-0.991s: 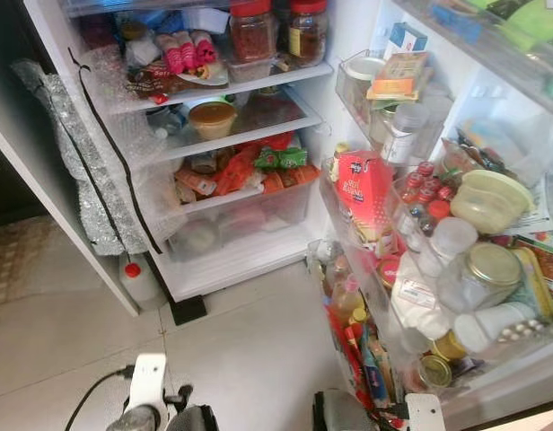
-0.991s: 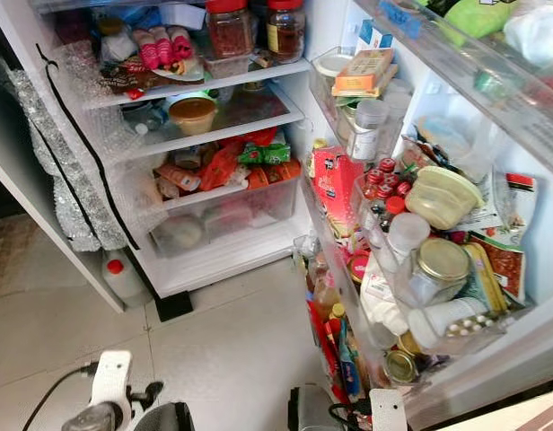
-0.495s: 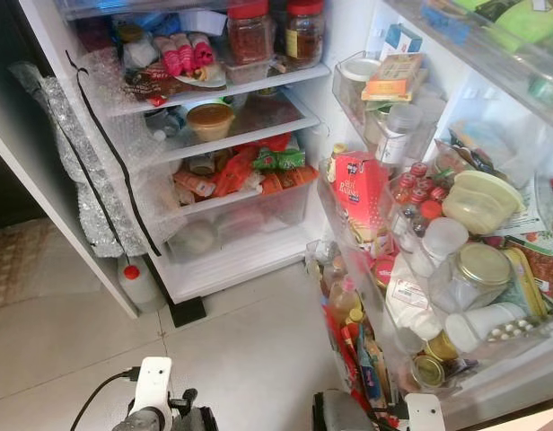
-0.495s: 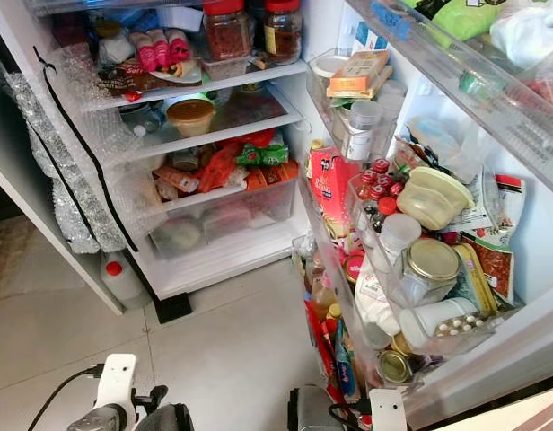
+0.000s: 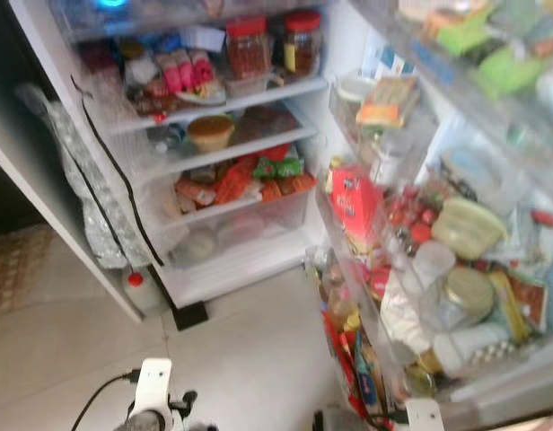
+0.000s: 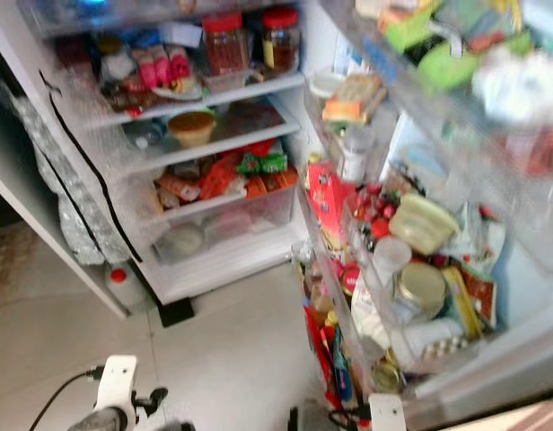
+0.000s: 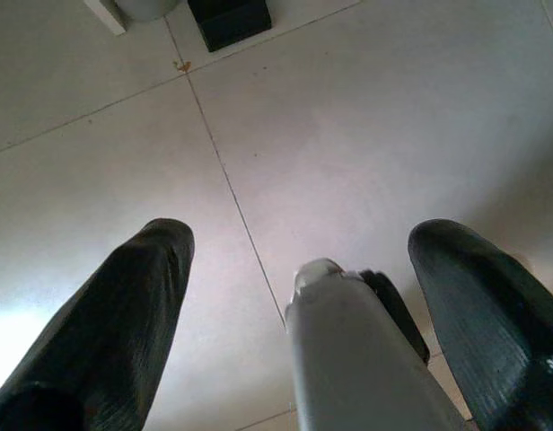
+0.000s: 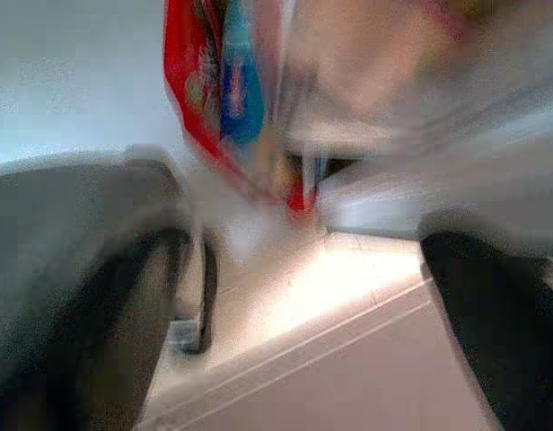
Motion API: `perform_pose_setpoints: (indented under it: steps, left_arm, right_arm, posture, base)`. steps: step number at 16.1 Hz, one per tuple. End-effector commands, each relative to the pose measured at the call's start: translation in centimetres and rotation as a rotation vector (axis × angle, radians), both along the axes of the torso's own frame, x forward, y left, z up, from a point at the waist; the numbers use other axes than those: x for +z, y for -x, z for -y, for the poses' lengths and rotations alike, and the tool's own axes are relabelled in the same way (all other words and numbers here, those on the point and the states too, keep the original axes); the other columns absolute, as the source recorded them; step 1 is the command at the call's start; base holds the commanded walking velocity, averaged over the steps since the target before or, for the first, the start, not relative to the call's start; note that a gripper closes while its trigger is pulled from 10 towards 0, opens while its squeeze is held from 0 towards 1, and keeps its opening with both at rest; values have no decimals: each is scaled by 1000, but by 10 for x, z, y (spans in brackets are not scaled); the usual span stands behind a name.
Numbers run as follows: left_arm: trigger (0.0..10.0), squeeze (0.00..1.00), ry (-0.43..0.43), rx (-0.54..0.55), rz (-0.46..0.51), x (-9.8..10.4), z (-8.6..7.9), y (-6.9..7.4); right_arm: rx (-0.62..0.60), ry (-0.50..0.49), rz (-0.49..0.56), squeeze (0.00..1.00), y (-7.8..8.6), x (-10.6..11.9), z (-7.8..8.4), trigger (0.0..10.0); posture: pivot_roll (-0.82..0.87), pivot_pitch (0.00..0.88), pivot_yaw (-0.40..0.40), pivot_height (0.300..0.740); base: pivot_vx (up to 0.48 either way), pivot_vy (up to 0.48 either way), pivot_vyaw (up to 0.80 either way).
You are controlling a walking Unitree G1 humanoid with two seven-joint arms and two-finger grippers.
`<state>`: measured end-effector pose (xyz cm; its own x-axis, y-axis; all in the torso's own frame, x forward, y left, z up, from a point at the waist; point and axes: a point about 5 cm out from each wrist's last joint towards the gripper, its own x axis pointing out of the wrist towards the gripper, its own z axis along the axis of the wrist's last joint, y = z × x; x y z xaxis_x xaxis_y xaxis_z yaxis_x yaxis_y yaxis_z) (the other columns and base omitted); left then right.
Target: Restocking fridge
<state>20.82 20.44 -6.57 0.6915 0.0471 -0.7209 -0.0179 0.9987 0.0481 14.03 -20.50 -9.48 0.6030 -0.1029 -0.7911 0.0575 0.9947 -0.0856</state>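
open fridge ahead, shelves and door bins crammed. left gripper hangs over the floor tiles, its 2 fingers spread, empty. right gripper blurred, apparently spread, empty. best steady first, then pick a gap.

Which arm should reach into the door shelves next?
Right, probably. The right gripper hangs open beside the packed door shelves. The left gripper hangs open over bare floor tiles, away from the door.
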Motion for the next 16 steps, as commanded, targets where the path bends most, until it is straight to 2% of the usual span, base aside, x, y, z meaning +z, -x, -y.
perform_pose_setpoints:
  steps: [1, 4, 8, 16]
  left_arm:
    - [10000, 0, 0, 12, -25, -4, -1, 6]
    - [10000, 0, 2, 11, -25, -4, -1, 6]
    - [10000, 0, 8, 22, -20, -4, -1, 7]
    - [10000, 0, 24, 33, -25, -5, -2, 8]
  right_arm:
    - [56, -51, 25, 0, -8, 1, -18, 10000]
    - [51, -53, 30, 0, -8, 1, -18, 10000]
    - [41, -71, 62, 0, -13, 3, -23, 10000]
    - [41, -86, 51, 0, -11, 2, -23, 10000]
  posture:
    - [-189, 50, 7, 714]
    - [-190, 56, 6, 740]
    - [-189, 63, 7, 740]
    - [-188, 64, 9, 740]
  base:
    - [0, 0, 0]
    - [0, 0, 0]
    - [0, 0, 0]
    - [0, 0, 0]
